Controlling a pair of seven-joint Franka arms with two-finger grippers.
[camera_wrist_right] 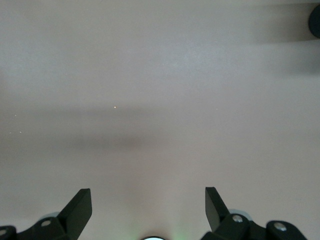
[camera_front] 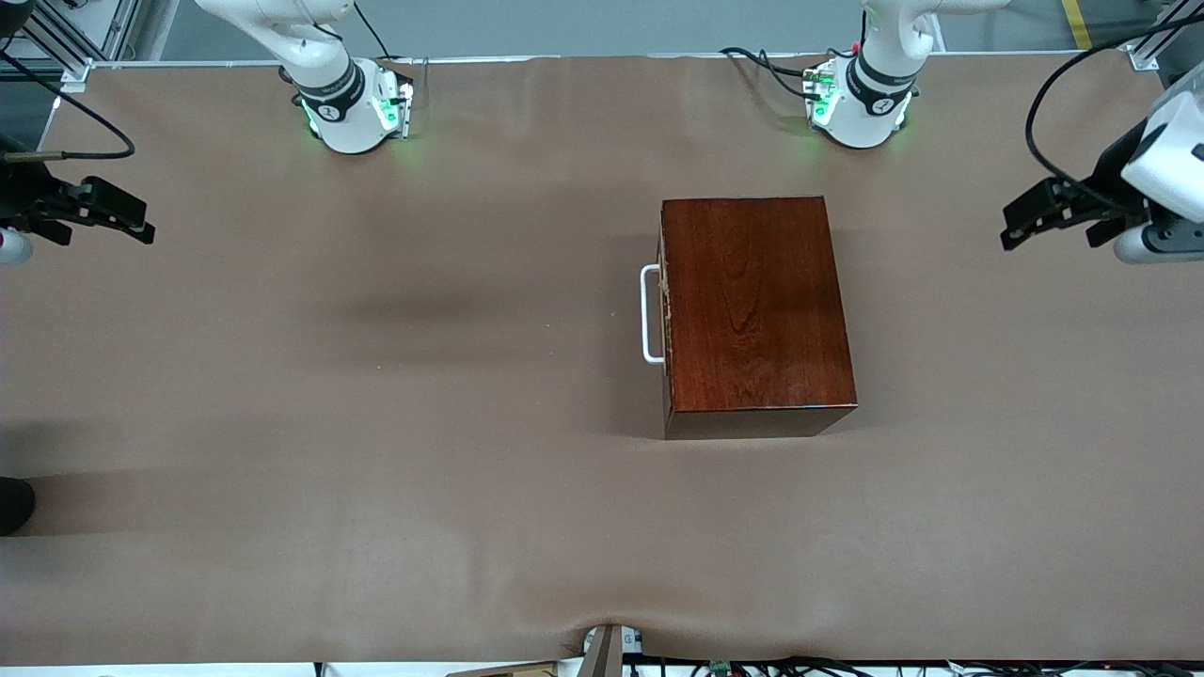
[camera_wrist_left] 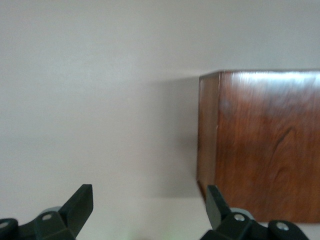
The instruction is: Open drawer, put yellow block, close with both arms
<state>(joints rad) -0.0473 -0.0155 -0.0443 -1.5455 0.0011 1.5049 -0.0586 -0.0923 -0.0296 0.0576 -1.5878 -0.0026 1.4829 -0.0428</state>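
The dark reddish-brown wooden box stands on the table in front of the left arm's base. Its drawer is pushed in; only the white bar handle shows, on the side facing the right arm's end. The yellow block is not in view. My left gripper hangs open and empty over the left arm's end of the table; its wrist view shows a corner of the box. My right gripper hangs open and empty over the right arm's end, above bare cloth.
A brown cloth covers the whole table. A dark round object sits at the table's edge at the right arm's end, and also shows in the right wrist view. Cables run along the edge nearest the front camera.
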